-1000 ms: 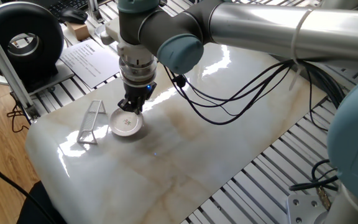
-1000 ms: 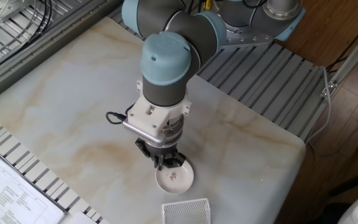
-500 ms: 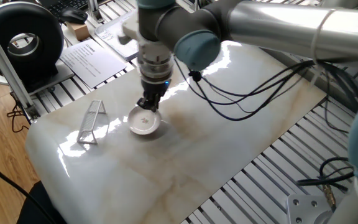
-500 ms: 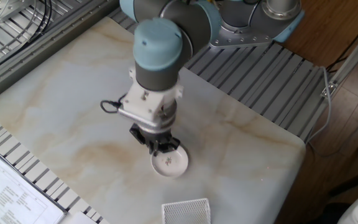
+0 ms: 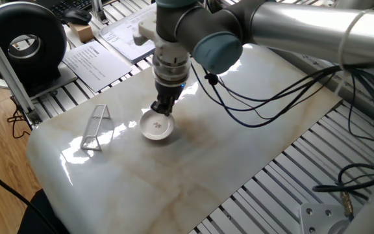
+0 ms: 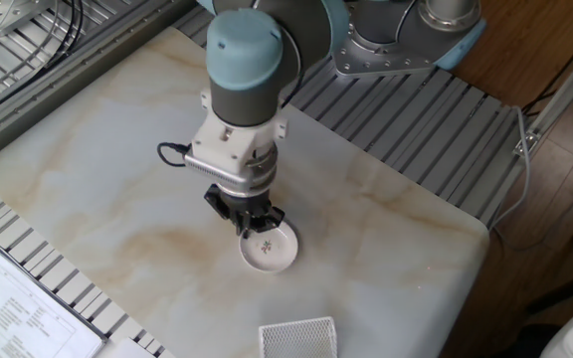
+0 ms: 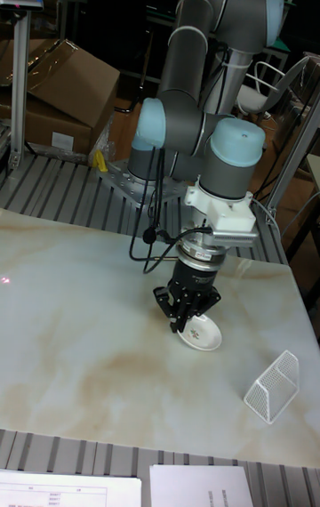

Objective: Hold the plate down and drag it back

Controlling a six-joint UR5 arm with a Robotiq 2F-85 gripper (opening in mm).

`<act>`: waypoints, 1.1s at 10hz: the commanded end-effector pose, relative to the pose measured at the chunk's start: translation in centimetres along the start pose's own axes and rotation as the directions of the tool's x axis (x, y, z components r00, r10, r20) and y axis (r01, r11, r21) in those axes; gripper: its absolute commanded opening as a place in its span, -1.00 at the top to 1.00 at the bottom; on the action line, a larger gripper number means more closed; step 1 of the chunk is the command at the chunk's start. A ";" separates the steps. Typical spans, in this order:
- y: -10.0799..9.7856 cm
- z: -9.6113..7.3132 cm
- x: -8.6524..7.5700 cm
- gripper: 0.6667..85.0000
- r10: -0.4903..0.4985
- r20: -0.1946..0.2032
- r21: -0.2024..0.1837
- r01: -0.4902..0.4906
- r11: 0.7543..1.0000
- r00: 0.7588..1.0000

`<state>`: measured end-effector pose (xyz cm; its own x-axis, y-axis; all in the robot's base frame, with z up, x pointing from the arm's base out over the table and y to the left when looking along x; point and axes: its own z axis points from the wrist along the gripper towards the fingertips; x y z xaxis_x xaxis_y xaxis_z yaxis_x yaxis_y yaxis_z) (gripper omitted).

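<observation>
The plate [image 5: 156,128] is a small white round dish lying flat on the marble tabletop [image 5: 239,143], also seen as plate [image 6: 271,249] and plate [image 7: 204,337]. My gripper [image 5: 162,109] points straight down with its fingers together, and their tips press on the plate's rim on the side toward the arm. In the other fixed view the gripper [image 6: 250,225] rests on the plate's upper-left edge. In the tall view the gripper [image 7: 183,324] covers the plate's left part. Nothing is held between the fingers.
A silver wire rack [image 5: 95,128] stands left of the plate, also seen as the rack [image 6: 298,338] and the rack [image 7: 272,387]. Papers [image 5: 93,62] and a black round device [image 5: 28,39] sit beyond the table's far-left edge. Black cables [image 5: 258,97] hang from the arm.
The gripper and the plate under it have slid together across the marble, away from the wire rack. The rack has not moved.
</observation>
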<state>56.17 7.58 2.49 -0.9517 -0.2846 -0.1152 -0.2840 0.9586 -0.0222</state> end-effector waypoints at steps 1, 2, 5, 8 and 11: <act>-3.8 -0.1 2.5 0.99 -0.092 0.003 0.030 0.092 0.995 0.996; -4.2 0.1 3.2 0.99 -0.092 0.008 0.035 0.091 0.995 0.996; -2.9 0.2 3.3 0.99 -0.006 0.013 -0.012 0.006 1.000 1.000; -4.7 0.2 4.3 0.99 0.011 -0.021 0.053 -0.010 0.999 1.000; -9.4 0.1 8.4 0.99 -0.088 -0.049 0.067 0.091 0.994 0.995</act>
<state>52.57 0.00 1.72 -0.9419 -0.3250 -0.0847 -0.3185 0.9444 -0.0820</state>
